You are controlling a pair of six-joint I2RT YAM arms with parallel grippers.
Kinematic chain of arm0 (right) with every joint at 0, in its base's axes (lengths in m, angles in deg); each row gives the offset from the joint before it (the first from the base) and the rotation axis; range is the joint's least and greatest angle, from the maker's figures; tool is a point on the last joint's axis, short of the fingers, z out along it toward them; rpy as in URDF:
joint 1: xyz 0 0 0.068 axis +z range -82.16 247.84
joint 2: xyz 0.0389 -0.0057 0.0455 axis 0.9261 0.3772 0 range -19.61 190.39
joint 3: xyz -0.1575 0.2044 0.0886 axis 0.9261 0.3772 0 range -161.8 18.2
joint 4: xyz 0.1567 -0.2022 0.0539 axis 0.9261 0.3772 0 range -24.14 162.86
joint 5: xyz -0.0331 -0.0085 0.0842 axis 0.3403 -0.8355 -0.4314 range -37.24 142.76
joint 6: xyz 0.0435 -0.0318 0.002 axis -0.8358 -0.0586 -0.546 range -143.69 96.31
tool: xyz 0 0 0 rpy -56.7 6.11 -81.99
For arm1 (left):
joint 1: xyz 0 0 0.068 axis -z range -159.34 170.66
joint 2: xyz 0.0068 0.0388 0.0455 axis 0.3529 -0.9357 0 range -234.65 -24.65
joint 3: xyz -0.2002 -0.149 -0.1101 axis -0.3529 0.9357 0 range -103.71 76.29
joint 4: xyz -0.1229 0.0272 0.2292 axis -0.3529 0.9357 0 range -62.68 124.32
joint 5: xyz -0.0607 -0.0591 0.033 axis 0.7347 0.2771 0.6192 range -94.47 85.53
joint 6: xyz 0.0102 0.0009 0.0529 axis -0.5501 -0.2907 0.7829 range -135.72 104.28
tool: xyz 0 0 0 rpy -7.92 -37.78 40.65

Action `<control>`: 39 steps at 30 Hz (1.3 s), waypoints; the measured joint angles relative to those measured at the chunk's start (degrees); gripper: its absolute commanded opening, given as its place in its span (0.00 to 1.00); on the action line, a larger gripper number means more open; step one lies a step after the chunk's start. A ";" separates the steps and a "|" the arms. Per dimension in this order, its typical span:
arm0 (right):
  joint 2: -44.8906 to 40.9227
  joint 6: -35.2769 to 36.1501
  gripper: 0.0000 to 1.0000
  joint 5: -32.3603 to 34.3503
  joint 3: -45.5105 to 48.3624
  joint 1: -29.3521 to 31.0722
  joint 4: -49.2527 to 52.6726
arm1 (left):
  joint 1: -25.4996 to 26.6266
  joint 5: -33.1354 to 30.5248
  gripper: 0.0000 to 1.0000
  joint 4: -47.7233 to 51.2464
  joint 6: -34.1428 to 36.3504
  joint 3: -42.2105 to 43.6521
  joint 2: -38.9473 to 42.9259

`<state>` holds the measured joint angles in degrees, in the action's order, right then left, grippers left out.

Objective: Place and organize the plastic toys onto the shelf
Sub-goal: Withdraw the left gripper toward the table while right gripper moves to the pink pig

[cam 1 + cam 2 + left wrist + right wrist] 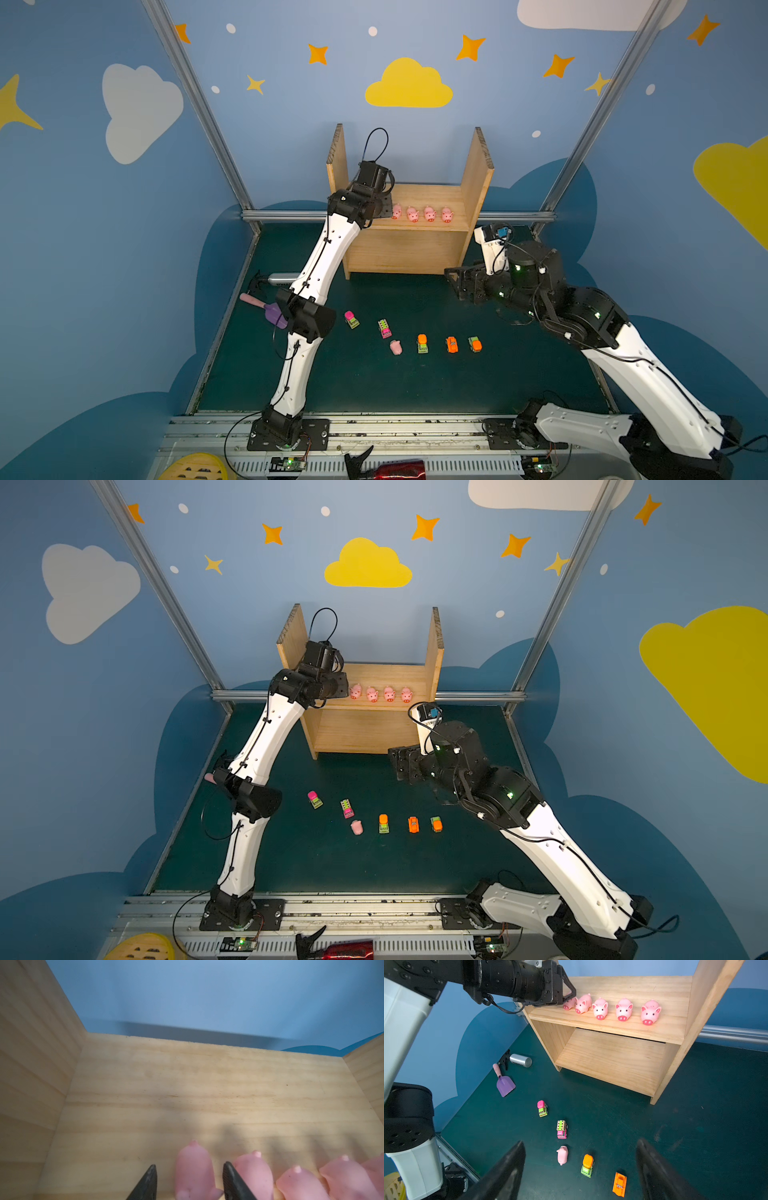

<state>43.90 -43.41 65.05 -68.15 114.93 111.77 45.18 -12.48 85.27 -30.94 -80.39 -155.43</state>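
1. On the upper board of the shelf: five pink pigs in a row near the front edge, snouts facing outward. From the left: leftmost pig, second pig, third pig, fourth pig, fifth pig.
2. Around the leftmost pig: left gripper, jaws spread to either side of it. Bare wood visible between one finger and the pig's flank; other finger close against an ear, contact unclear. Pig down on the board, not lifted.
3. In both top views, only four of the row visible, the leftmost hidden behind the left gripper.
4. On the green surface in front of the shelf: sixth pig, just beside the pink fire truck.
5. Along the same stretch of surface, in a loose line: pink-and-green truck, the fire truck, orange-and-green truck, orange car, green-and-orange truck.
6. Above the surface, off the shelf's right front corner: right gripper, jaws wide apart, holding nothing.
7. At the left edge of the surface, well apart from the toys: purple scoop and silver bottle, lying near each other.
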 measured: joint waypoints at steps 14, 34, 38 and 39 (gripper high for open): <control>-2.58 -2.47 0.82 -1.03 3.78 -0.02 -0.28 | 0.59 0.02 0.62 2.12 0.09 1.29 8.31; -10.21 -9.49 0.80 -1.01 26.62 10.05 -7.48 | 9.05 -2.82 0.78 -12.96 -6.67 68.11 54.77; -4.55 -12.72 0.77 -2.62 33.75 13.70 -13.94 | 9.14 -2.58 0.94 -15.56 -9.57 83.80 66.47; -2.67 -13.46 0.75 -3.34 35.17 14.34 -15.69 | 9.16 -2.54 0.98 -15.85 -10.19 87.21 68.67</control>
<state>41.23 -56.88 61.71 -32.98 129.27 96.07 54.34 -15.01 69.42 -41.13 6.82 -86.76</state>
